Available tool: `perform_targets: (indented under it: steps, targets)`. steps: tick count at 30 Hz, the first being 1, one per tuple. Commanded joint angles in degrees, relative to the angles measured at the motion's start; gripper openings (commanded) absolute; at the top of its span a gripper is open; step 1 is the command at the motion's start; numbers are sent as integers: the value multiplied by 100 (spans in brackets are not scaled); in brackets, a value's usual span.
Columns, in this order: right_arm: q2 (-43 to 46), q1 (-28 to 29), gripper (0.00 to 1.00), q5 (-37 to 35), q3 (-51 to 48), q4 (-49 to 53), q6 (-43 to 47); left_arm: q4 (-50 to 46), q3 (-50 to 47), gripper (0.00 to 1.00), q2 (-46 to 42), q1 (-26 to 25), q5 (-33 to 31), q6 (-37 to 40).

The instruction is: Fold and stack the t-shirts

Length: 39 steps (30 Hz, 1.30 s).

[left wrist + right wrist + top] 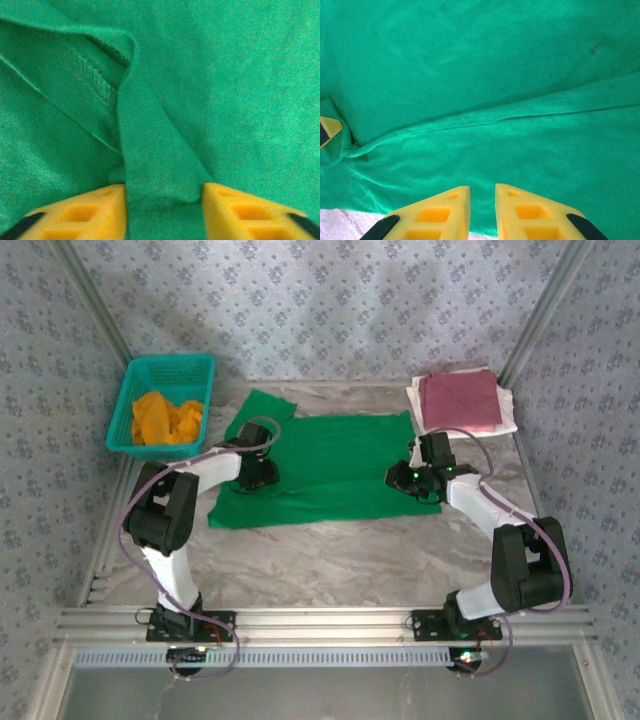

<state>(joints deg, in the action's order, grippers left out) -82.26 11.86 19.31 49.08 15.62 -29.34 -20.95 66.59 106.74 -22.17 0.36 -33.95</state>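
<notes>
The green t-shirt (pixel 330 465) lies spread flat across the middle of the marble tabletop (pixel 330 560), its body running left to right with one sleeve pointing toward the far left. The left gripper (pixel 255 478) sits on the shirt's left part, and in the left wrist view a raised ridge of green cloth near a stitched hem fills the gap between its yellow fingers (pixel 85 215), so these jaws are closing on a pinch of the fabric. The right gripper (pixel 403 478) hovers near the shirt's right edge; its jaws stand partly open with a thin slit of green between them, and they hold nothing yet. A strip of bare tabletop shows just beside the shirt's hem. At the far left a teal basket (pixel 125 405) holds a crumpled orange t-shirt (pixel 165 420). At the far right a folded maroon-pink t-shirt (pixel 458 400) lies on top of a folded white t-shirt (pixel 510 422), well apart from the basket.
</notes>
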Motion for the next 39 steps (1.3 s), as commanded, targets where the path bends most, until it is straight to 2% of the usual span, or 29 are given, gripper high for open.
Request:
perform_targets:
  steps: [1, 5, 14, 19, 21, 22, 24, 29, 34, 37, 39]
  targets:
    - [140, -43, 23, 64, 62, 92, 30, -21, 108, 31, 91, -23, -9, 38]
    - [152, -70, 23, 78, 83, 109, 36, -103, 206, 12, 31, -39, -103, 73]
    - [166, -76, 23, 82, 62, 108, 10, -604, 1153, 7, 363, -163, -270, 327]
    - [210, -70, 24, 75, 49, 109, 12, -1028, 2094, 18, 997, -250, -271, 567]
    - [218, -70, 24, 83, 37, 109, 19, -1248, 2529, 36, 1256, -277, -326, 672]
    - [219, -70, 24, 85, 37, 120, 24, -1374, 2729, 41, 1352, -279, -334, 707]
    - [234, -74, 25, 97, 32, 135, 24, -1481, 2954, 42, 1378, -308, -405, 740]
    - [269, -76, 25, 62, 44, 171, 31, -1274, 2533, 44, 755, -355, -379, 608]
    - [251, -78, 25, 47, 62, 173, 26, -671, 1035, 49, -461, -384, -459, 232]
    - [215, -85, 25, 40, 72, 160, 38, -652, 500, 47, -770, -384, -471, 72]
    - [172, -78, 25, 60, 58, 96, 29, -564, 235, 41, -793, -370, -490, -9]
